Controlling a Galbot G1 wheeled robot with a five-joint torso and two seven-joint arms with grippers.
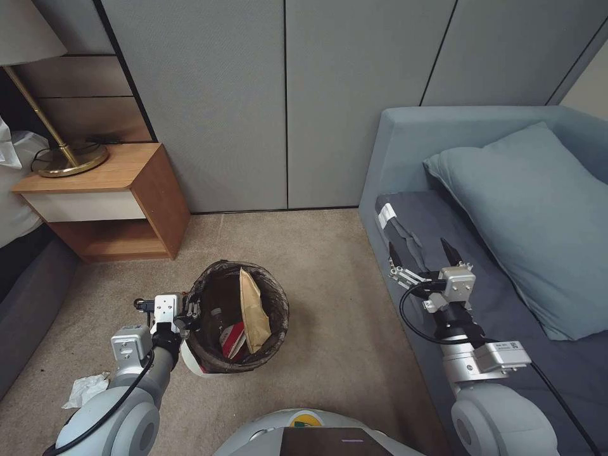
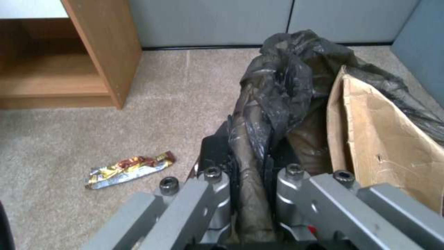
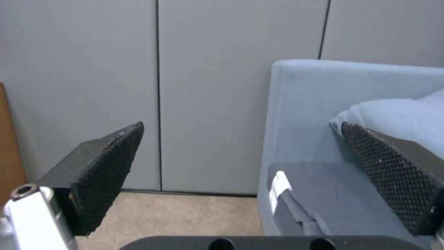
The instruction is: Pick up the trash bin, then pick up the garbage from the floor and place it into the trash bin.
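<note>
We count one trash bin [image 1: 235,316] held above the carpet, rim pinched by the left gripper [image 1: 192,311]. Right gripper [image 1: 423,252] spread wide over the sofa [image 1: 405,145]. Loose: one tissue [image 1: 85,388], one wrapper [image 2: 130,169].

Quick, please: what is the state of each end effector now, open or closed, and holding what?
Left end effector: closed on the liner-covered rim of the trash bin.
Right end effector: open, holding nothing, raised over the sofa.
</note>
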